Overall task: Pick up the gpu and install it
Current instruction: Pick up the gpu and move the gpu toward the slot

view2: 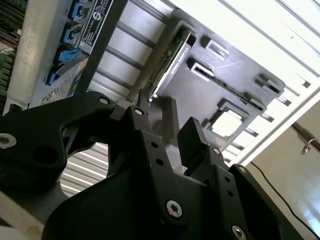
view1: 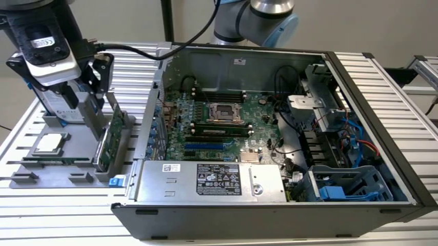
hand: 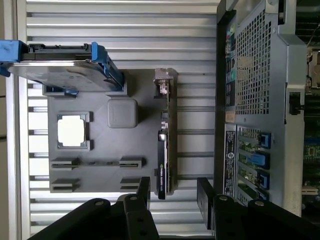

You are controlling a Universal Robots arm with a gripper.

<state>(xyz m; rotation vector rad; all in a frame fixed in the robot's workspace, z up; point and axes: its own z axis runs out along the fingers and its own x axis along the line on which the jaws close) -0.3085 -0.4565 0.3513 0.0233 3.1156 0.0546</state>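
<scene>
Over the slatted table (view1: 61, 218), the arm points its tool (hand: 174, 192) down, spread wide above the upright gpu (hand: 166, 150).

Open computer case (view1: 260, 220) on a slatted table (view1: 41, 215); beside it, a grey tray (hand: 100, 142) holding a processor chip (hand: 73, 131) and blue-framed hard drive (hand: 60, 72).

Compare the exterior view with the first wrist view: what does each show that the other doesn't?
Exterior view: the motherboard and power supply inside the open case. First wrist view: the case's rear grille. Both: the open tool near the gpu, which stands upright in the tray with the cpu.
</scene>
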